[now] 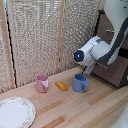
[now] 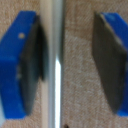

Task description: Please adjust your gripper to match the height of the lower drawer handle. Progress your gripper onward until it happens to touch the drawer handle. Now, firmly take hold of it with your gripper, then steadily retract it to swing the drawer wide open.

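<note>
Small two-finger gripper [image 2: 67, 62] with blue-backed, dark-padded fingers [image 2: 111, 60]: spread apart, straddling the thin silvery bar of the lower drawer handle [image 2: 51, 65]. Bar sits between the pads, hard up against one pad, possibly touching; clear gap to the other pad. Not clamped on it. Behind the bar is the brown wood front of the drawer [image 2: 77, 80], close up and blurred.

Exterior view: fingertips hidden behind the glossy white rounded robot arm [image 1: 97, 50], which reaches to the dark brown cabinet [image 1: 112, 70] at that view's right. Handle not visible there.

On the light wooden tabletop [image 1: 90, 107]: blue mug [image 1: 80, 83] near the arm, small orange block [image 1: 61, 86] beside it, pink mug [image 1: 42, 83] further left, white patterned plate [image 1: 15, 112] at the near left corner. Woven slatted screen [image 1: 37, 35] stands behind.
</note>
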You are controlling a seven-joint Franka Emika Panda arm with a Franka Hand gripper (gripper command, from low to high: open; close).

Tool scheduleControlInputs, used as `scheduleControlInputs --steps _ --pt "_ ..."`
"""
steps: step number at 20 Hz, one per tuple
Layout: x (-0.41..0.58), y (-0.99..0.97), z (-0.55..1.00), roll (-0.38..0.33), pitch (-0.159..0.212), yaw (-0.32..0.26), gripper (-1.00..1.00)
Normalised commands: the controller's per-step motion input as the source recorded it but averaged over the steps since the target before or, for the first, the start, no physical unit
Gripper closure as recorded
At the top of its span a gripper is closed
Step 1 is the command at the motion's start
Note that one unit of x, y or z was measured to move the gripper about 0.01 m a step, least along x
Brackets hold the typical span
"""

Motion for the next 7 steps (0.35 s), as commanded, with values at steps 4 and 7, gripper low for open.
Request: scheduleControlInputs --steps 4,7 --pt "0.087 0.11 0.40 0.013 -0.006 -0.063 -1.00" --pt "0.011 0.11 0.05 -0.009 0.000 0.011 -1.00"
